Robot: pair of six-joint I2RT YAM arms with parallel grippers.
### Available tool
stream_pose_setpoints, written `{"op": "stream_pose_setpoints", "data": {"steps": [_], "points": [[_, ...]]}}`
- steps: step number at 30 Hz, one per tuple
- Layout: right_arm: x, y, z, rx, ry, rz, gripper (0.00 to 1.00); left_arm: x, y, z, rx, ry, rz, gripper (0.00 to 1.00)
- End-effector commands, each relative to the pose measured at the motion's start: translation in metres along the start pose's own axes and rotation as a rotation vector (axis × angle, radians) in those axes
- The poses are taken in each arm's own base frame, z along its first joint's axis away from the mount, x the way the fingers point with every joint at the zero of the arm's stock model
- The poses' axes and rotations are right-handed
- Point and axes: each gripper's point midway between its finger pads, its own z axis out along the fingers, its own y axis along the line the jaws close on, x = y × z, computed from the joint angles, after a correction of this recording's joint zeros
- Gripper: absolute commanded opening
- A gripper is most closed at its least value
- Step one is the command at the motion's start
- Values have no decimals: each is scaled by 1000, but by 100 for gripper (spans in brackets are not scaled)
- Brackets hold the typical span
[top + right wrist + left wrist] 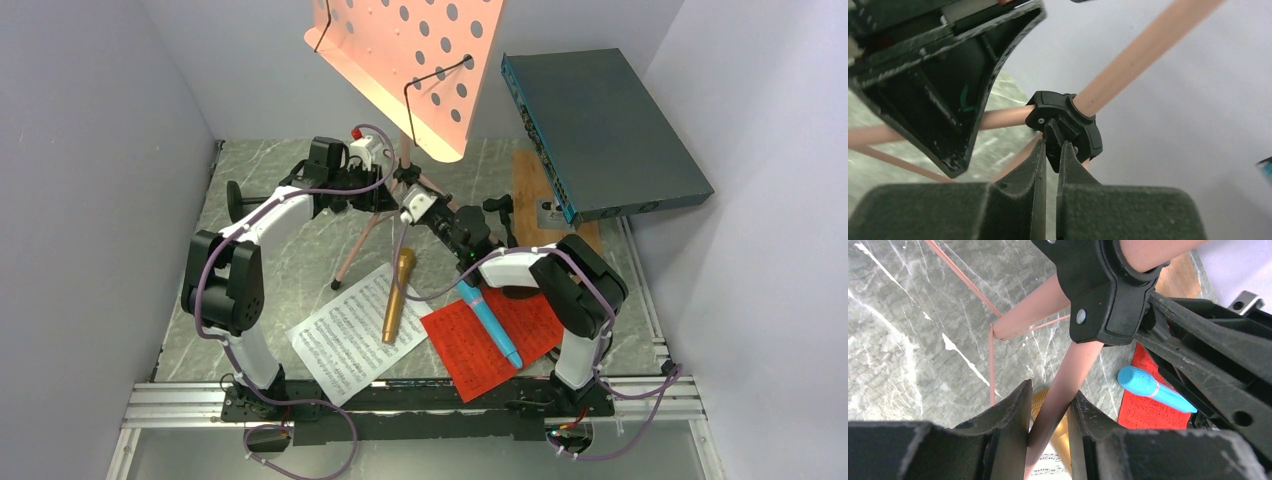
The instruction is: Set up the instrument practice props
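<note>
pink music stand (375,70) upright on tabletop (300,270) | left end effector (1050,397) clamped on tripod leg (1083,357) below black collar (1068,112), steadying it | right end effector (1053,150) nearly closed on collar lever (1051,134), likely locking legs

We look into a robotics lab test cell: plain grey partition walls (90,150) box in a marble-patterned worktop (270,250), while a left arm (250,230) and a right arm (565,285), trailing purple cables (352,440), stand bolted to an aluminium rail (180,400).

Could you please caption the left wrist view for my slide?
Left gripper clamps the stand's pink tube below its black hub.
</note>
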Motion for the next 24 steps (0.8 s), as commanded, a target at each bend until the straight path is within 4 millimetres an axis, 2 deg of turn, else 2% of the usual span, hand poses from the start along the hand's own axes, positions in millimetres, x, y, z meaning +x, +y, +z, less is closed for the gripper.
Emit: {"op": "stream_pose_setpoints", "data": {"steps": [1,3,8,12,14,18,19,20,21,22,24], "points": [[-9,-10,6,140,26,602,0,48,19,-1,-84,148,-170,0],[2,-6,8,217,96,884,0,48,21,0,-86,147,-174,0],[22,15,7,370,223,1454,0,50,24,0,-91,150,-188,0],[25,21,6,452,242,1771,0,50,27,-1,-98,147,-194,0],[19,20,10,443,224,1822,0,50,29,-2,-104,149,-196,0],[21,15,14,445,234,1828,1,40,34,-12,-112,109,-192,0],[22,12,14,434,242,1800,6,40,38,-14,-134,111,-184,0],[22,8,12,436,238,1773,16,40,40,-15,-149,117,-181,0],[21,5,9,420,226,1746,30,42,40,-14,-144,121,-186,0],[17,0,10,382,198,1711,39,42,39,-14,-136,122,-189,0],[12,-2,10,295,187,1628,50,41,38,-14,-133,117,-187,0]]}}
